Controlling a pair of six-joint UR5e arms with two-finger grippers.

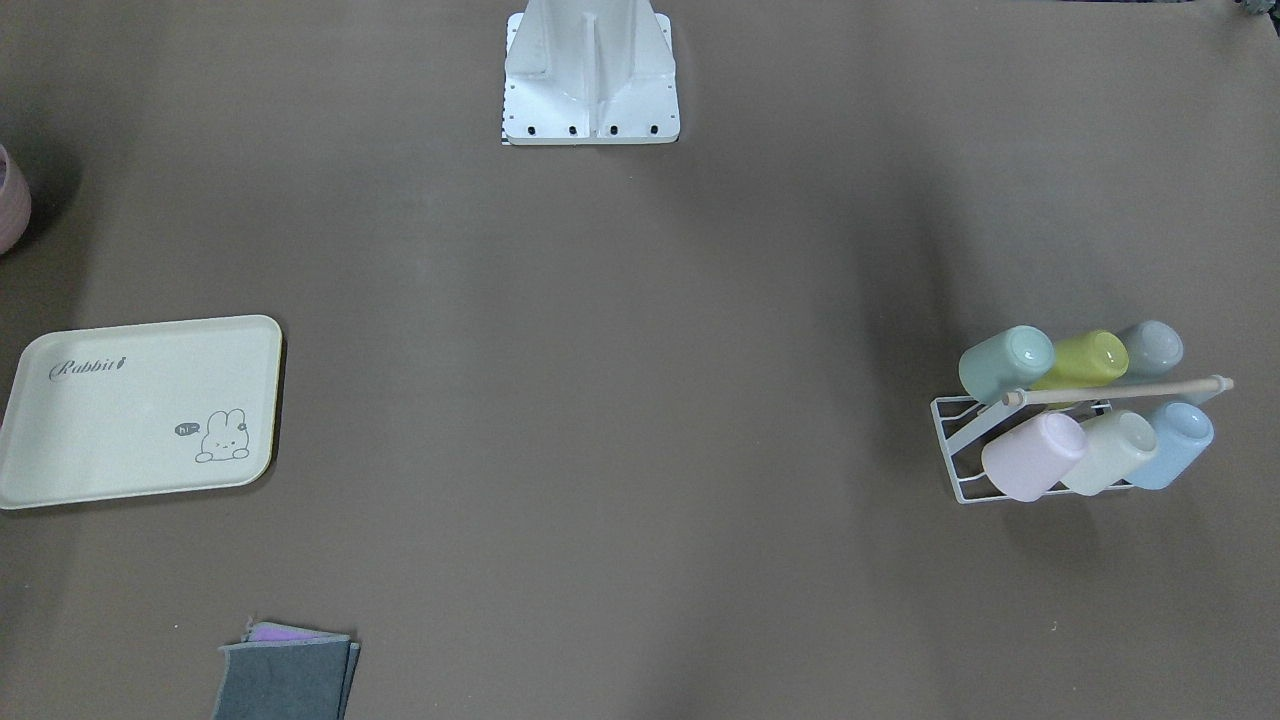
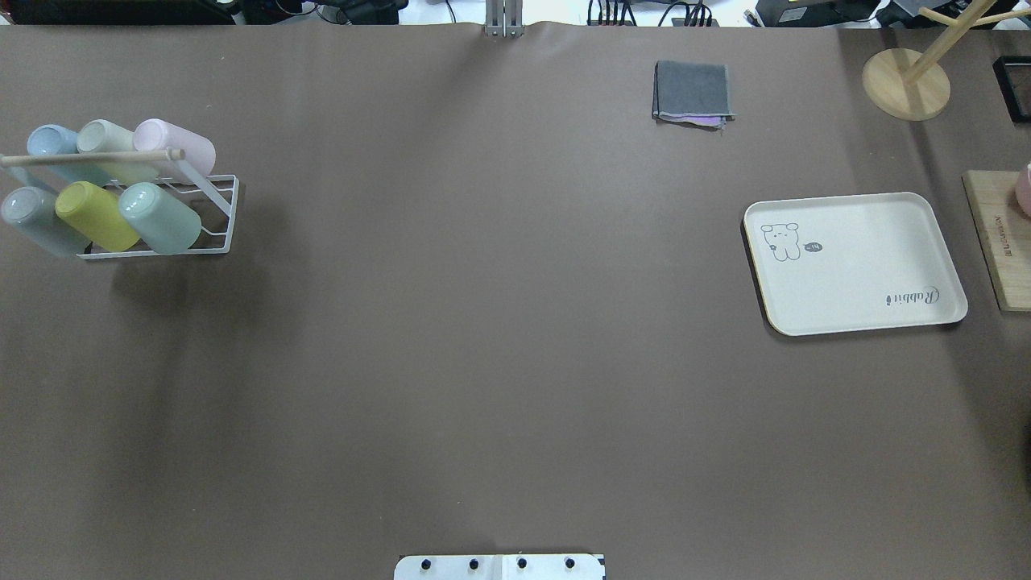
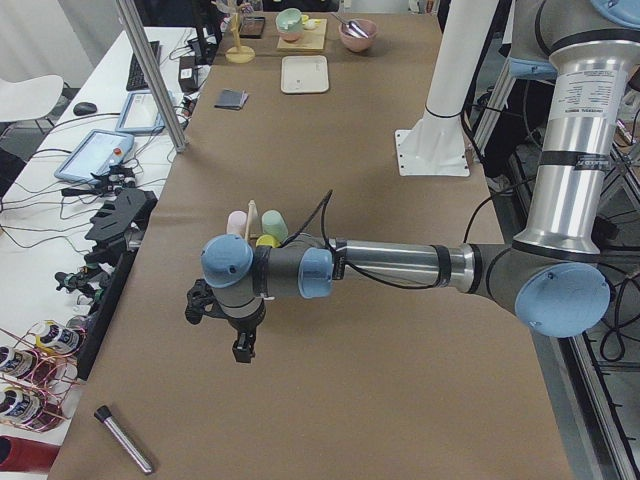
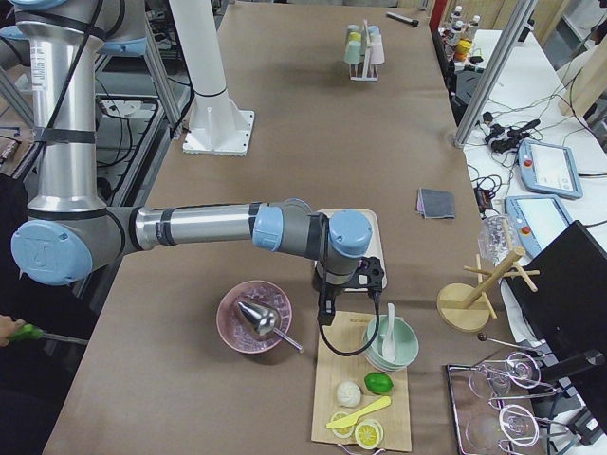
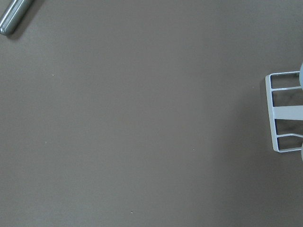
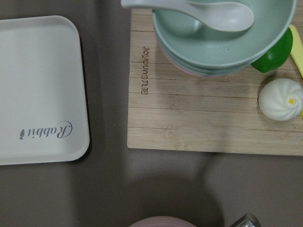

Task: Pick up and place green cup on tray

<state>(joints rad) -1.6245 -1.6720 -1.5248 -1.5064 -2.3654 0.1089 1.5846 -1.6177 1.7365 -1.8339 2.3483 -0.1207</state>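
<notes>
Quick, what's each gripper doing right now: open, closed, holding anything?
Left gripper: holding nothing; open or closed cannot be told, as it shows only in a side view.
Right gripper: holding nothing; open or closed cannot be told, as it shows only in a side view too.

A grey folded cloth [image 2: 693,93] lies on the table [image 2: 483,322]; a wooden board [image 6: 199,123] carries stacked bowls [image 6: 222,42].

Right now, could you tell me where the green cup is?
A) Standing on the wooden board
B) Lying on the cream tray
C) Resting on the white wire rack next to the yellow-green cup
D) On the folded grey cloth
C: the green cup lies tilted on the white wire rack, right beside the yellow-green cup, while the tray across the table holds nothing.
</notes>
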